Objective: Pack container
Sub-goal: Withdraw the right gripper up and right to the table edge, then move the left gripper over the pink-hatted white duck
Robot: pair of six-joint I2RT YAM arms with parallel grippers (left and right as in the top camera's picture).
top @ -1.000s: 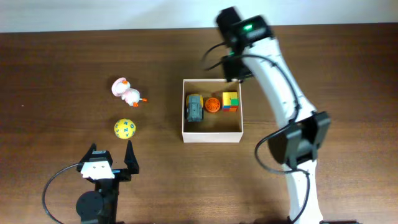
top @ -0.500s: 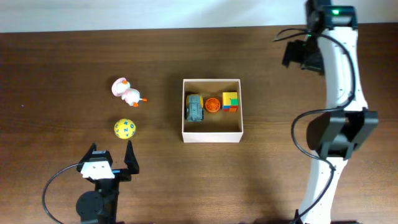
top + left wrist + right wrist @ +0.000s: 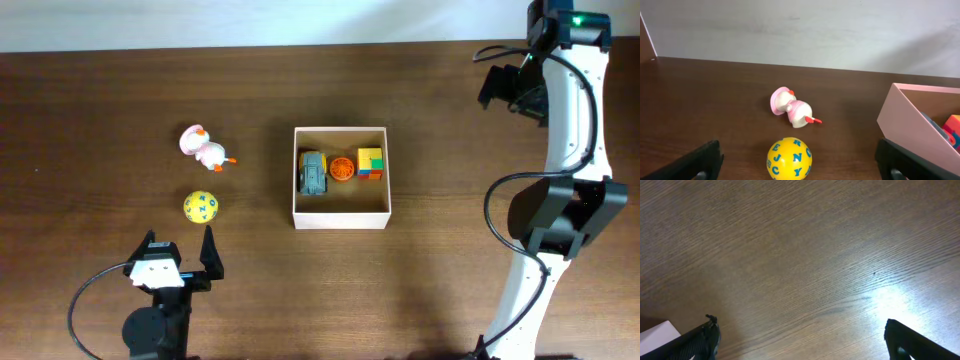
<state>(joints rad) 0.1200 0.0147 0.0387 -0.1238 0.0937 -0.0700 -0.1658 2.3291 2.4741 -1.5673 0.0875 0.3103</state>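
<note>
Big picture first: the dark brown wooden bench point(image 3: 90, 90) carries everything. The white right arm point(image 3: 572, 120) is stretched out to the far right corner, well apart from the action. Its tool point(image 3: 800, 330) looks down on bare wood, fingers spread wide with nothing between them.

Centre of the bench, there's the square, shallow container point(image 3: 340, 221), white outside and tan cardboard within. Lined up along its far wall are a grey-green toy car point(image 3: 313, 173), a small orange ball point(image 3: 342, 168) and a multicoloured block cube point(image 3: 370, 162). The near half is bare.

Down at the near left edge, the left tool point(image 3: 179, 244) is also gaping open and empty, aimed straight at the two leftovers. These are a pink and white duck toy point(image 3: 205, 148) lying on its side, and nearer in, a yellow ball with blue letters point(image 3: 200, 207).

Now the danger spots, as I read them:
- **Yellow ball:** one finger touching it before the other could send it rolling off across the bench.
- **Duck:** it's lumpy and tipped over, so a pinch on the narrow neck may slip.
- **Container:** it looks light, and a low carry could clip its wall and shove it.
</note>
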